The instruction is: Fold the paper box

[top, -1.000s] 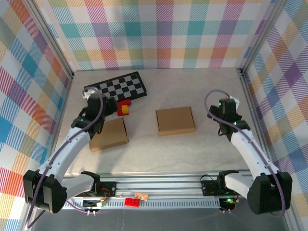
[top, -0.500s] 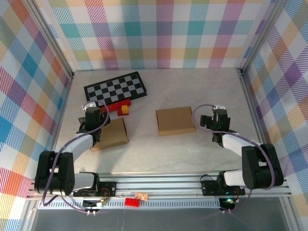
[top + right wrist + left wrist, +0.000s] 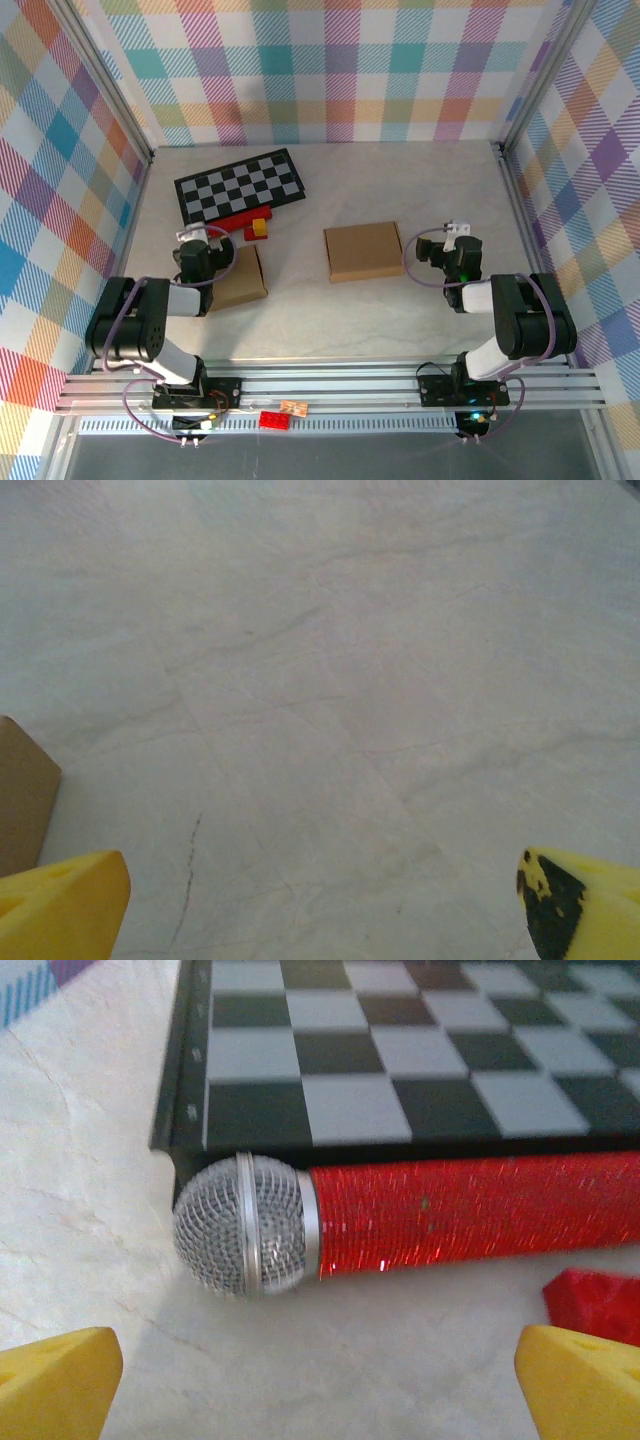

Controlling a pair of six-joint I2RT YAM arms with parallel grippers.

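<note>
Two flat brown paper boxes lie on the table, one at the centre and one further left. My left gripper sits low, just off the left box's far-left corner, its arm folded back. Its yellow fingers stand wide apart and my left gripper is open over bare table. My right gripper rests right of the centre box, open with nothing between its fingers. A corner of that box shows at the left edge of the right wrist view.
A red glitter microphone with a silver mesh head lies just ahead of the left gripper, against a black-and-white checkerboard. Red and yellow blocks sit beside it. Aluminium rails run along the near edge.
Both arms have folded back toward their bases and dropped low. The left gripper slid nearer; the right gripper moved left. Both stayed open.
</note>
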